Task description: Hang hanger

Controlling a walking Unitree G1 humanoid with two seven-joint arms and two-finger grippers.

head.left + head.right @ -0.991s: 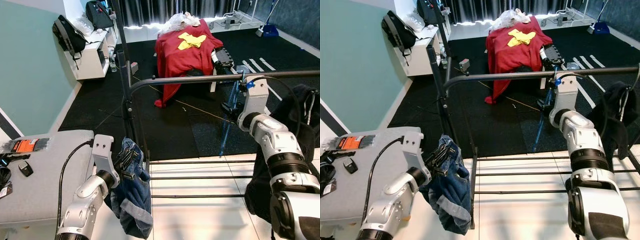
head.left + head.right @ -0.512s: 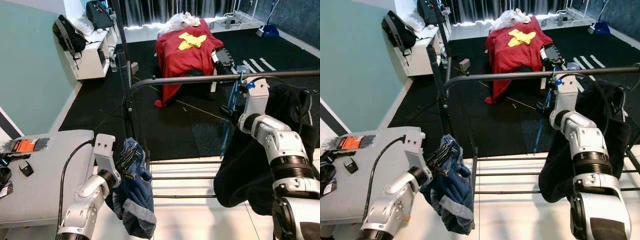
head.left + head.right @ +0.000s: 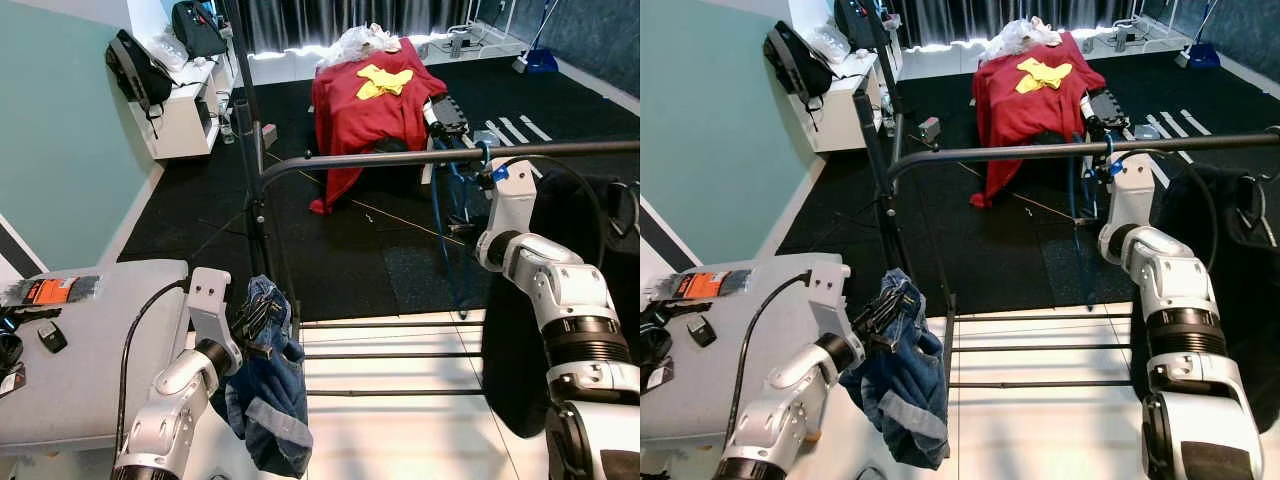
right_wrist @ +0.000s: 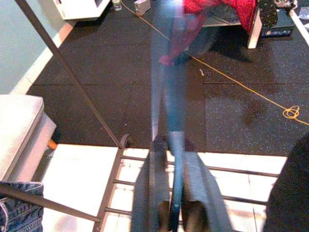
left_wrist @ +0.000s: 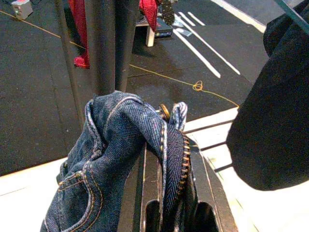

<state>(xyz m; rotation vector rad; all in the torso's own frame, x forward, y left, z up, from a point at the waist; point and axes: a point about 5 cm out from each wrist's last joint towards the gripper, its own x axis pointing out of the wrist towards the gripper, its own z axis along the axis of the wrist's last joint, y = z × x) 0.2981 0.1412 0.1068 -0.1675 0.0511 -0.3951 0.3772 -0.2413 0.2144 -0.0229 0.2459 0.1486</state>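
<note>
I had the right end effector [image 3: 1103,168] raised just under the clothes rail [image 3: 420,157], its fingers clamped together on a blue hanger [image 3: 440,215]. The hanger's hook [image 3: 484,152] sat over the rail beside that end effector, and its thin blue frame hung down in front of the black floor mat [image 3: 340,250]. In the right wrist view the hanger [image 4: 169,121] ran as a blurred blue streak straight out from between the fingers. A black garment [image 3: 590,290] hung from the rail on the robot's right, behind the right arm.

My left end effector [image 3: 257,322] was low, beside the gray padded seat, closed on a pair of jeans [image 3: 268,400] that drooped from it toward the white floor. The left wrist view showed the denim waistband and zipper [image 5: 181,166] bunched over the fingers. Farther back, a red cloth [image 3: 365,110] with a yellow piece on it covered some furniture.
</note>
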